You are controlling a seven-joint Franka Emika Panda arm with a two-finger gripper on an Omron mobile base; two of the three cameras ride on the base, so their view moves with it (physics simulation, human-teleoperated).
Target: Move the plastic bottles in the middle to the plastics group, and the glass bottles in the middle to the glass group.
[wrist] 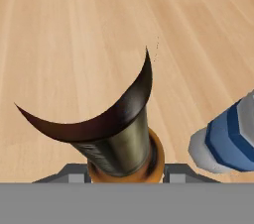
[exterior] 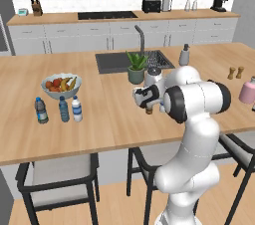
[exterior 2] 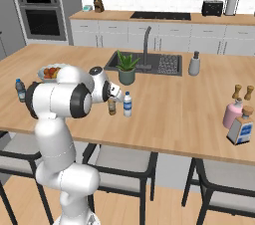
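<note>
The glass bottle [wrist: 116, 134], dark brown with a pale label, stands upright on the wooden island between my fingertips, and my gripper [wrist: 126, 173] is shut on it from above. From the base views, the gripper [exterior: 148, 102] [exterior 2: 112, 99] hangs over the bottle [exterior: 148, 111] [exterior 2: 112, 107] near the island's front. A plastic bottle [exterior 2: 127, 104] [wrist: 223, 139] with a blue cap stands just beside it. At the far left stands the plastics group [exterior: 63, 109], with a blue-capped bottle [exterior: 76, 109] next to it. On the right end sits the pink vessel of the glass group [exterior: 247, 92] [exterior 2: 232, 113].
A potted plant [exterior: 135, 69] and the sink [exterior: 114, 61] lie just behind the gripper. A fruit bowl [exterior: 61, 85] sits behind the plastics group. Two small brown shakers [exterior: 235, 72] and a blue-labelled bottle [exterior 2: 242, 128] stand near the pink vessel. Stools line the island's front edge.
</note>
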